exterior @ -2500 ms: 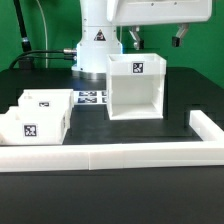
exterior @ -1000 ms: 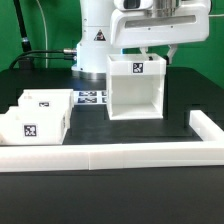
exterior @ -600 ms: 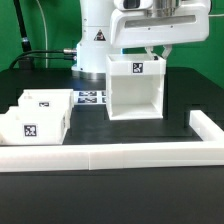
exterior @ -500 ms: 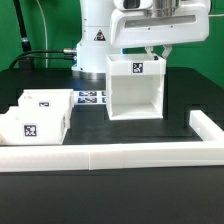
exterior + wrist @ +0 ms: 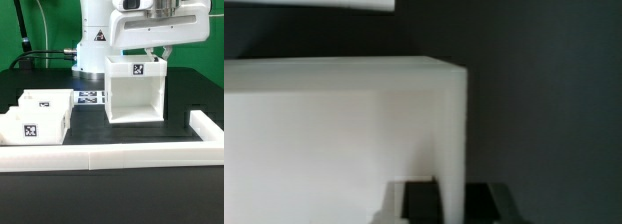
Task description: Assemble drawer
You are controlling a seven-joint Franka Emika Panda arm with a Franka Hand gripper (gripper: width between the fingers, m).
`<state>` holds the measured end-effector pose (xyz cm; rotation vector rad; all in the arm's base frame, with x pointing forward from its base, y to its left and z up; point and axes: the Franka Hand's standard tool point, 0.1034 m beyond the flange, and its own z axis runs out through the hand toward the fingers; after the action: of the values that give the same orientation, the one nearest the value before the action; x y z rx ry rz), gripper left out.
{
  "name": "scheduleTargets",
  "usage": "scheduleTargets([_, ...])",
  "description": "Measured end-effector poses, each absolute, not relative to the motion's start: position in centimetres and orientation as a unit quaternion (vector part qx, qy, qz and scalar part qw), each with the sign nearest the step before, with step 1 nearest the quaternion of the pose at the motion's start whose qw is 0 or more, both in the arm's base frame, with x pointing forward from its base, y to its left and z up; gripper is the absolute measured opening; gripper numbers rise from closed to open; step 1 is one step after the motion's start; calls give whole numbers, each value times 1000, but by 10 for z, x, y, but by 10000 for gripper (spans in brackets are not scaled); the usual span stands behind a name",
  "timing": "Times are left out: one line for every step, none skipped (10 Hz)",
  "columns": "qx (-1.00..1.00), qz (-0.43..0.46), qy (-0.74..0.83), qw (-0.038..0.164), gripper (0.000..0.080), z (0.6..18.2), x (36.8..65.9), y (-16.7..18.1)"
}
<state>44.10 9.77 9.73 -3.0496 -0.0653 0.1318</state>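
The drawer's tall white housing (image 5: 133, 90) stands upright at the table's middle, open face toward the camera, with a tag on its inner back wall. My gripper (image 5: 158, 53) is down on its top edge near the rear corner at the exterior view's right. In the wrist view my gripper (image 5: 450, 202) has a dark finger (image 5: 416, 202) on each side of a thin white wall of the housing (image 5: 331, 120), pressed against it. Two small white tagged trays (image 5: 45, 103) (image 5: 30, 126) sit together at the exterior view's left, apart from the housing.
The long low white border wall (image 5: 120, 156) runs along the front and turns back at the exterior view's right (image 5: 210, 128). The marker board (image 5: 92, 98) lies flat between the trays and the housing. The robot base (image 5: 95, 40) stands behind.
Since 2.5 s ago my gripper has come down onto the housing's top edge. Over the last second it has closed on that edge.
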Motion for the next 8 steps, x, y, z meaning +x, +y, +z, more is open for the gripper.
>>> scheduleTargets([-998,40,-21,46,38,97,457,96])
scheduleTargets([-998,35,-16,49,39,98,478,94])
scheduleTargets([-998,30,-12,51,39,98,496,92])
scheduleTargets([-998,21,-11,53,41,98,515,91])
scheduleTargets([-998,12,-11,55,41,98,532,90])
scheduleTargets([-998,6,-20,56,41,98,543,88])
scheduleTargets([-998,0,-26,57,42,98,554,88])
scheduleTargets([-998,-7,-35,58,42,99,560,89])
